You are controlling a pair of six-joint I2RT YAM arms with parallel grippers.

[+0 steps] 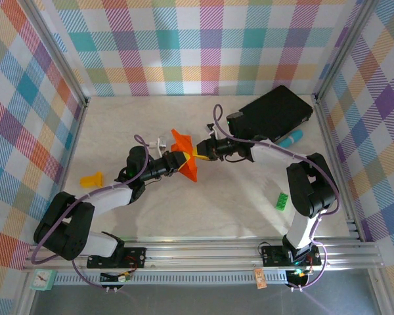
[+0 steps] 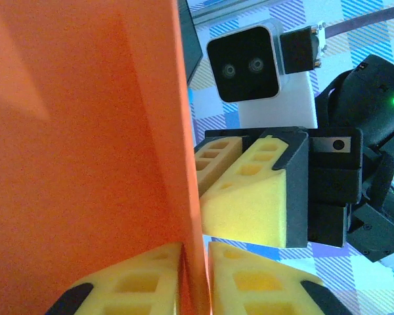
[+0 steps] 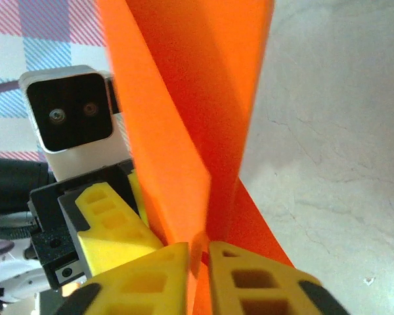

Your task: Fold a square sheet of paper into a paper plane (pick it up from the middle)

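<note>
Centrally, paper sheet (image 1: pixel 190 169), open table (image 1: pixel 217 210) around.

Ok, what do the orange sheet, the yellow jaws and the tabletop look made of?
Orange sheet: thin matte paper, judging by its sharp creases and flat panels. Jaws of the left gripper and right gripper: matte yellow, ribbed with rectangular pockets, likely moulded plastic or firm foam; hard to tell which. Tabletop: pale with faint grey veins, a marble-look finish, possibly laminate.
</note>
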